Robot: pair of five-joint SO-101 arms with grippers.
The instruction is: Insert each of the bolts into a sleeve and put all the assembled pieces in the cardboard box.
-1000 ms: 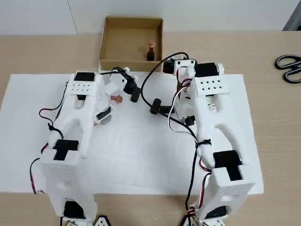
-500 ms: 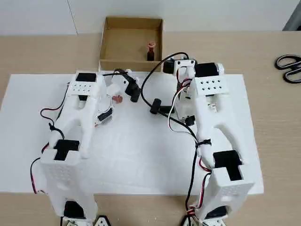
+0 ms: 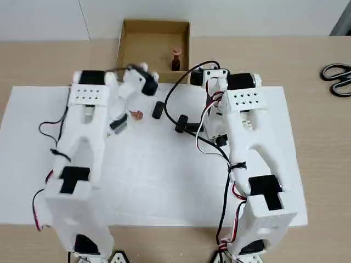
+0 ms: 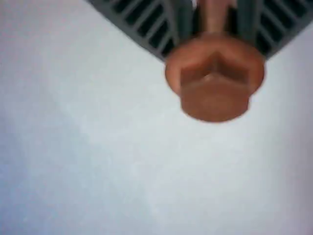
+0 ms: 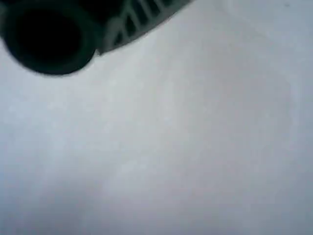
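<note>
Bolt (image 4: 214, 78), copper-coloured, is clamped by its shaft between the ribbed dark fingers (image 4: 142, 22) of the left tool (image 4: 213, 22), with its hexagonal head sticking out past the fingertips over the white sheet (image 3: 164, 181). In the high view the bolt is at the inner side of the left arm, over the far part of the sheet and not far from the box (image 3: 125, 49).

The right tool (image 5: 63, 24) grips a black sleeve (image 5: 49, 39). The right wrist view shows the sleeve end-on, its dark bore open and one ribbed finger (image 5: 137, 19) pressed against its side, with the sheet beneath. In the high view this sleeve is between the two arms.

Three loose sleeves lie on the sheet between the bolt and the held sleeve, touching neither.

The box stands on the surface (image 3: 44, 60) at the sheet's far edge, open at the top. One assembled piece (image 3: 175, 59) stands upright inside it against the right-hand wall, a copper head on top of a black sleeve.

Black scissors (image 3: 337, 78) lie on the surface at the far right, well apart from the sheet and the arms.
</note>
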